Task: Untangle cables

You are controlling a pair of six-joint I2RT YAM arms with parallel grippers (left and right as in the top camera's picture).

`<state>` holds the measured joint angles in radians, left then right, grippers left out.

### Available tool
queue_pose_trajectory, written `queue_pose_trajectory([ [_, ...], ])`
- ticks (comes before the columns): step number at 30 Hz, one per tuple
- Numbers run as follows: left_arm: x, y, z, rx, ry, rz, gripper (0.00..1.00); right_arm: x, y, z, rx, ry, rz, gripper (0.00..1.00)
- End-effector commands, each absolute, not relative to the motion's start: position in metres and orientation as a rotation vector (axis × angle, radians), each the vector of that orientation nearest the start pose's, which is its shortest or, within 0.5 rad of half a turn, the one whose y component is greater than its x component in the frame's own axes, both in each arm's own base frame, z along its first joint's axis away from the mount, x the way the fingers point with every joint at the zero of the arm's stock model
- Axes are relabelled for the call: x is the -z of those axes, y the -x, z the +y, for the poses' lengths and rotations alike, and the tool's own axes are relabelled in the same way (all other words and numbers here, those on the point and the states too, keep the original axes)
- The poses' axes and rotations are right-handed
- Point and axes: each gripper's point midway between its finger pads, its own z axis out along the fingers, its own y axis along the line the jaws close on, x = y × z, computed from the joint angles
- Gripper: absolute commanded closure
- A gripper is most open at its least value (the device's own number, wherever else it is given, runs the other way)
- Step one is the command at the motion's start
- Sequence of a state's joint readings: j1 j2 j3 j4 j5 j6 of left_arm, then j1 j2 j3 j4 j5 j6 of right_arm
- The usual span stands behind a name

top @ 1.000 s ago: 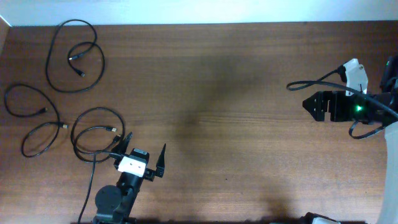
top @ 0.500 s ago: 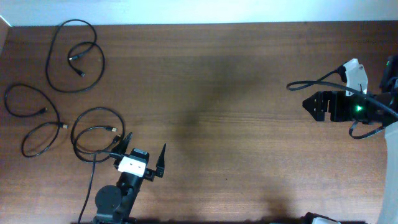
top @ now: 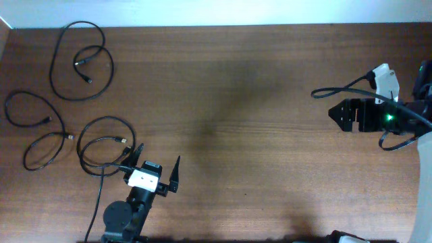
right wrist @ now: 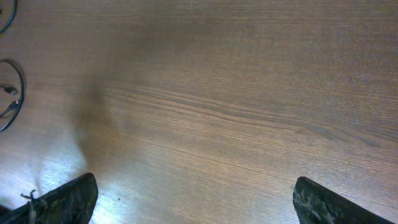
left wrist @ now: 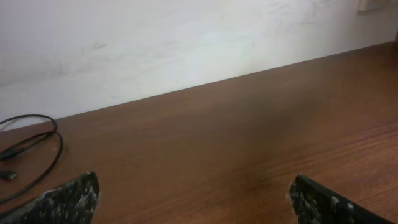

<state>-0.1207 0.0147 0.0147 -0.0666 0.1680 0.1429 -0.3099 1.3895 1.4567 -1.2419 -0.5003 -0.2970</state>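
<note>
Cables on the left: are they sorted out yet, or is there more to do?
Looks done: the top cable, middle cable and lower cable lie as three separate loops, none crossing another. Nothing is in hand: the left gripper and right gripper are both open and empty. Little seems left, perhaps only parking the arms.

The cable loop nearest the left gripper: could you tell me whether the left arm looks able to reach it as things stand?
Probably yes. The loop lies flat on the table right beside the open left gripper, with nothing standing between them, so a short move sideways should bring the fingers over it.
</note>
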Motion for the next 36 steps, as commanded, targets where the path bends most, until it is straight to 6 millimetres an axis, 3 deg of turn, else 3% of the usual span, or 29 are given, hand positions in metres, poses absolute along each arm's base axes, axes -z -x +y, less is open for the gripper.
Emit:
queue_pose_trajectory([
  [1, -0.160, -0.239, -0.055, 0.094, -0.347, 1.599, 0.01, -0.239, -0.316, -0.013, -0.503, 0.122, 2.585, 0.01],
  [12, -0.160, -0.239, -0.055, 0.094, -0.347, 1.599, 0.01, -0.248, -0.312, -0.012, -0.484, 0.132, 2.557, 0.01],
  [20, -0.160, -0.239, -0.055, 0.094, -0.347, 1.599, 0.01, -0.286, -0.310, -0.022, -0.291, 0.166, 2.414, 0.01],
  [25, -0.160, -0.239, -0.055, 0.094, -0.347, 1.599, 0.01, -0.307, -0.317, -0.013, -0.284, 0.239, 2.234, 0.01],
  [29, -0.160, -0.239, -0.055, 0.094, -0.347, 1.599, 0.01, -0.302, -0.316, -0.002, -0.289, 0.304, 2.097, 0.01],
  [36, -0.160, -0.239, -0.055, 0.094, -0.347, 1.599, 0.01, -0.272, -0.305, 0.018, -0.287, 0.392, 1.885, 0.01],
])
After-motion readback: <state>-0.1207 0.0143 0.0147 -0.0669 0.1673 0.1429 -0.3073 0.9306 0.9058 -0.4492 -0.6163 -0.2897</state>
